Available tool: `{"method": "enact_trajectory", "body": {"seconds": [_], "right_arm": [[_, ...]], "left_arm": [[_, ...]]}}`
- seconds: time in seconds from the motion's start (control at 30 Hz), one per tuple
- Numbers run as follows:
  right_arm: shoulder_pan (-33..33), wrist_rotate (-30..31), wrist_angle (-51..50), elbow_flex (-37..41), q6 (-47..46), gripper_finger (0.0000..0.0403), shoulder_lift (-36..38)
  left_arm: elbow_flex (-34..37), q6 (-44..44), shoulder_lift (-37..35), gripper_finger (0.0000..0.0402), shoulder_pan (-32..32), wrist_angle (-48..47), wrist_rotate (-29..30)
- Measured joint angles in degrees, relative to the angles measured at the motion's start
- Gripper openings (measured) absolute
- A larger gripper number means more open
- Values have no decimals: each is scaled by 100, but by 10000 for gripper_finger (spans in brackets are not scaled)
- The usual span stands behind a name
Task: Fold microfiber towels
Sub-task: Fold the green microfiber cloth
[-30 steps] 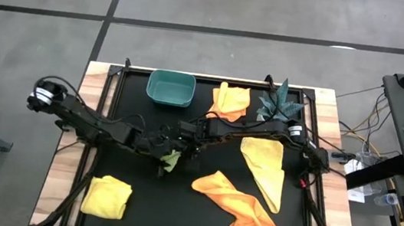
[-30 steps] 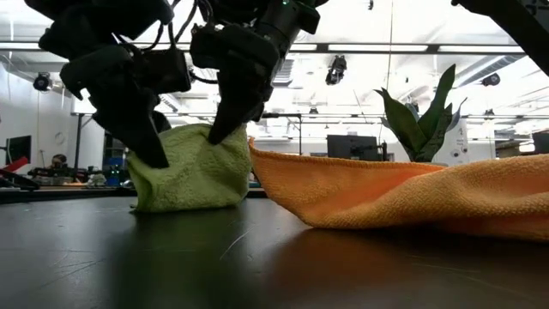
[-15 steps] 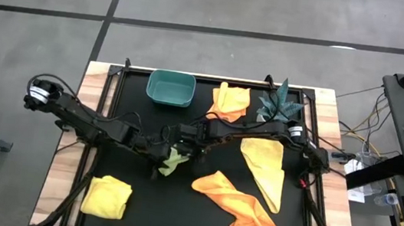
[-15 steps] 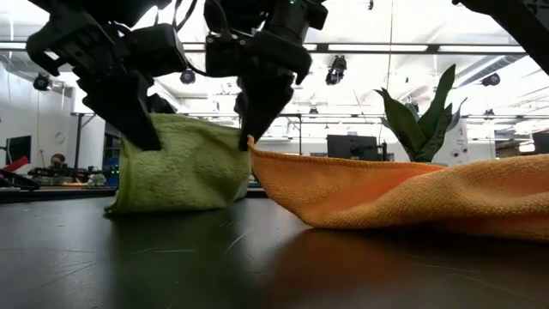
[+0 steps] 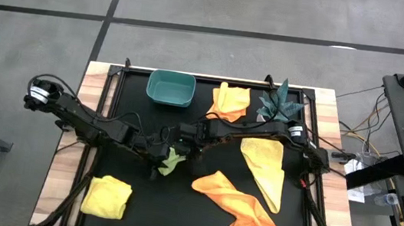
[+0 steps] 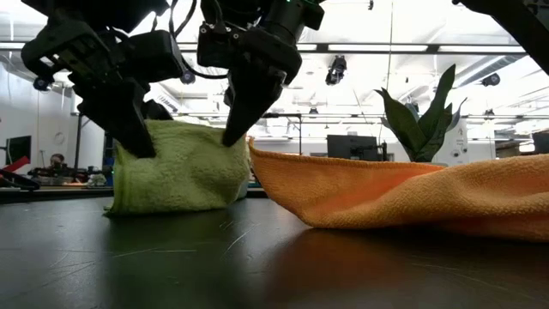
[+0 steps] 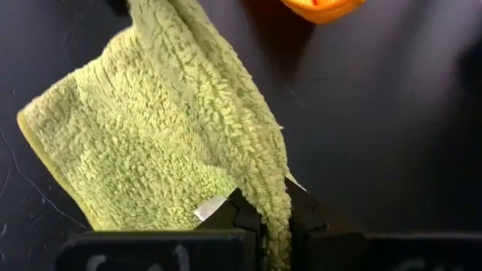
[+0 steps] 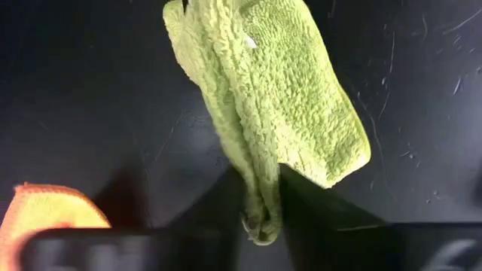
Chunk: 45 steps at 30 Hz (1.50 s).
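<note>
A lime green towel [image 6: 176, 170] stands bunched upright at the table's middle [image 5: 171, 160], its lower edge on the black mat. My left gripper [image 6: 141, 148] is shut on its upper left corner. My right gripper [image 6: 233, 133] is shut on its upper right corner. A crumpled orange towel [image 5: 237, 204] lies to the right of it, close by. Other towels lie apart: a yellow one [image 5: 265, 168] at the right, an orange one [image 5: 230, 101] at the far side, a folded yellow one [image 5: 107, 196] at the near left. My left gripper pinches a thick bunched edge of the lime green towel [image 7: 265, 184] between its two fingers, slanting down from the table's left. That corner is held up while the towel's bottom rests on the mat. My right gripper pinches a bunched fold at the towel's other upper corner [image 8: 254, 177] between its two fingers, slanting down from the right. The cloth between the two holds sags a little.
A teal bin [image 5: 171, 88] stands at the far edge, left of centre. A small green plant [image 5: 280, 103] stands at the far right. Bare black mat lies at the near middle, between the folded yellow towel and the orange one.
My left gripper has gone a little toward the table's left edge with its corner of the lime green towel. The towel now stands wider between the two grippers than a second ago. Its bottom has stayed on the mat.
</note>
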<state>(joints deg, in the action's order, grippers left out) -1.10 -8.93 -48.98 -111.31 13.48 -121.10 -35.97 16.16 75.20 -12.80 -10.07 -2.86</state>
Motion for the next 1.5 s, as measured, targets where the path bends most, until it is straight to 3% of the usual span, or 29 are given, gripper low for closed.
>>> {"method": "enact_trajectory", "body": {"seconds": [0.07,0.17,0.37,0.5,0.7,0.9,1.1,1.37,1.5], "right_arm": [[2,5,3,-2,191,23,0],[52,0,92,-2,366,13,0],[118,-74,-4,18,1032,10,2],[109,-214,-56,20,1457,9,2],[114,-408,-78,25,1720,9,2],[114,-415,-45,27,1820,9,2],[114,-415,-2,29,1811,9,2],[114,-419,13,31,1658,9,2],[114,-423,137,33,1613,9,2]], "left_arm": [[2,-4,0,2,0,8,-32],[2,-3,0,2,0,6,-65],[2,152,-59,8,10,-245,13],[6,155,-218,39,4,-390,-66],[-24,157,-624,91,2,-1319,-72],[-22,-175,-980,102,1,-1807,168],[247,-746,-913,102,9,-1091,1629],[1117,-754,-218,81,20,728,1697],[1241,-748,126,64,33,1175,1698]]}}
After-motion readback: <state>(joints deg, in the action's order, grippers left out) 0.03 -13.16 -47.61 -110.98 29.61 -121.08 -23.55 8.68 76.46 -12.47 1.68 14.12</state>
